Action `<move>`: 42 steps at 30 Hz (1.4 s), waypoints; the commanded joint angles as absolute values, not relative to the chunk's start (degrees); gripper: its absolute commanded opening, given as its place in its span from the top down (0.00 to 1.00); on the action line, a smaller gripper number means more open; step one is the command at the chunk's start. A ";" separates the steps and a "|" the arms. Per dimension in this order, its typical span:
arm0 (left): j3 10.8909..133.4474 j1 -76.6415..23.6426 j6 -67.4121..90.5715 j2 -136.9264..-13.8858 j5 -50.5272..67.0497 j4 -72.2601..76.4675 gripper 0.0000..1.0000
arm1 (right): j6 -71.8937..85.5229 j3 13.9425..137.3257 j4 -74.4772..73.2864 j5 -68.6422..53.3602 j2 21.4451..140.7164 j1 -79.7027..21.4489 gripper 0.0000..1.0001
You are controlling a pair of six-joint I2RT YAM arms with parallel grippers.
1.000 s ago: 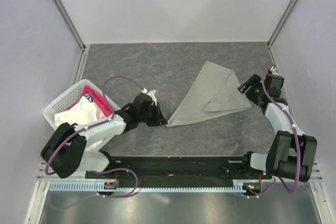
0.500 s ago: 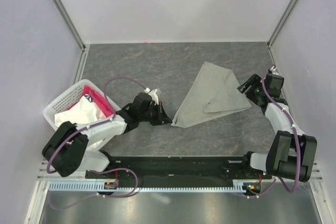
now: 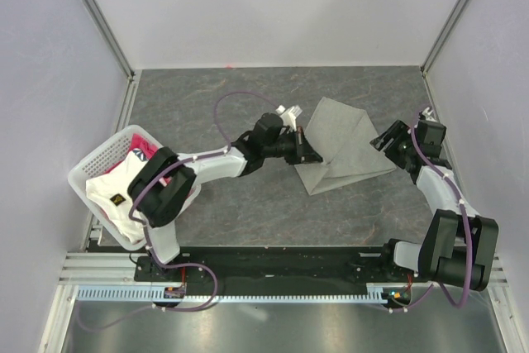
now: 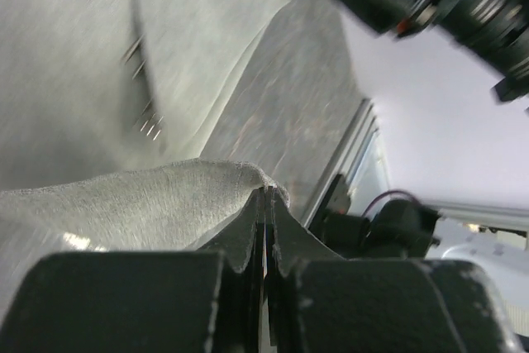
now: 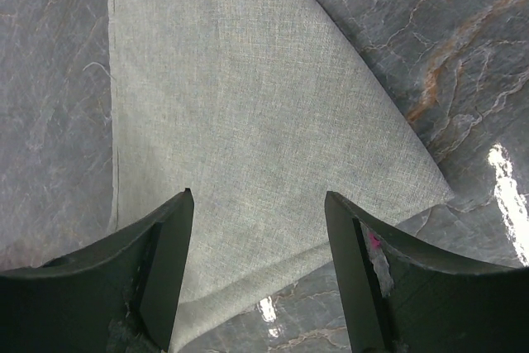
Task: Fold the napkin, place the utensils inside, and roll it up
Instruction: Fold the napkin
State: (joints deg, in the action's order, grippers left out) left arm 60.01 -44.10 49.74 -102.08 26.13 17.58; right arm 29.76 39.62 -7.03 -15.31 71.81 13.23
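On the grey marbled bench (image 3: 215, 105), right of centre, the grey-green napkin (image 3: 347, 142) lies folded into a rough triangle. The left hand (image 3: 309, 155) is clamped on one corner, holding that edge raised over the rest of the cloth. The right hand (image 3: 385, 140) hangs over the napkin's right corner, fingers apart, gripping nothing. At far left a white basket (image 3: 89, 164) holds a pink cloth (image 3: 145, 148) and a white cloth (image 3: 124, 185).

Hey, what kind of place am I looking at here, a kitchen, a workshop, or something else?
Most likely a robotics lab test cell: blank white wall panels on aluminium posts enclose a stone-patterned table, with the left arm and right arm bolted at its near edge.
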 commanded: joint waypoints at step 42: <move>121.02 -50.98 53.70 -146.16 33.22 15.29 0.98 | 32.52 35.86 -8.00 -1.32 60.47 13.89 0.25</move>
